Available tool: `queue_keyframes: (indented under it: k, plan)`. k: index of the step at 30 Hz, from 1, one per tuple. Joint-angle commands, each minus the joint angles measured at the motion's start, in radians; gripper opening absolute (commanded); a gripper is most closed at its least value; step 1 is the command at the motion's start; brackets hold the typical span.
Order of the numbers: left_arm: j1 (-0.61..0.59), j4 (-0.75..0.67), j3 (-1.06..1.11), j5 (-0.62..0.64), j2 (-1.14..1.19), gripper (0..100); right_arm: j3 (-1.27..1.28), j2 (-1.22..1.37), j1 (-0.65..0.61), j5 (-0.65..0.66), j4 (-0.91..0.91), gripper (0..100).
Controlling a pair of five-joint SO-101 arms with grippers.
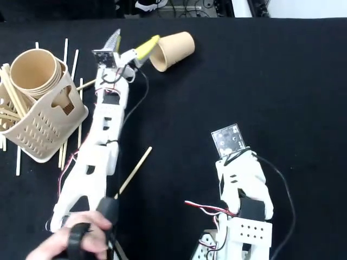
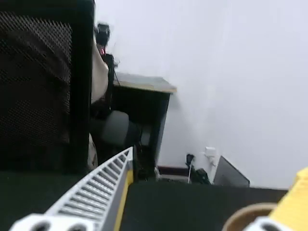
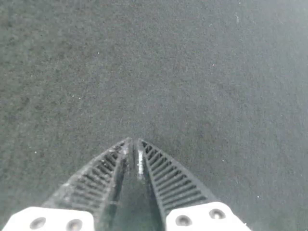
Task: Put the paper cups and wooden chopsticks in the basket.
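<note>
While your left pincer (image 1: 130, 44) hangs over the far part of the black table (image 1: 282, 81), its fingers stand wide apart, grey on one side and yellow on the other. Nothing is held between them.

The lone paper cup (image 1: 173, 50) lies on its side just past the tip of the yellow finger, its mouth turned toward the pincer. Rim and yellow tip are very close, and you cannot tell whether they touch. The left wrist camera shows the same pincer (image 2: 215, 166) spread, with the paper cup (image 2: 243, 211) low beside the yellow finger.

The basket (image 1: 43, 127) sits behind the left pincer on its grey-finger side, near that arm's forearm. In it are stacked paper cups (image 1: 35, 70) and a bundle of wooden chopsticks (image 1: 10, 103). Loose chopsticks (image 1: 65, 151) lie on the table around the basket. A single chopstick (image 1: 134, 170) lies well behind the pincer, just beside the arm on the yellow-finger side.

Your right pincer (image 3: 132, 144) has its fingers pressed together with nothing between them, over bare table. The cups, chopsticks and basket all lie well apart from it.
</note>
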Motion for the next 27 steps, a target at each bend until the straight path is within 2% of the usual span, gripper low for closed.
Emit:
queue_keyframes:
  k: [1, 6, 10, 18, 27]
  plan:
    - [-0.030, -0.003, -0.081, -0.012, 0.005, 48, -0.001, -0.024, -0.009, -0.002, 0.003, 2.1]
    - [-0.028, -0.015, -0.073, -0.020, 0.003, 47, -0.001, -0.024, -0.009, -0.002, 0.003, 2.1]
    - [-0.025, 0.155, -0.074, -0.023, 0.000, 47, -0.001, -0.024, -0.009, -0.002, 0.005, 2.1]
    - [-0.024, 0.408, -0.076, -0.152, 0.005, 47, -0.001, -0.022, -0.009, -0.002, 0.005, 2.1]
    - [-0.016, 0.431, -0.081, -0.160, -0.002, 47, -0.001, -0.024, -0.009, -0.002, 0.003, 2.1]
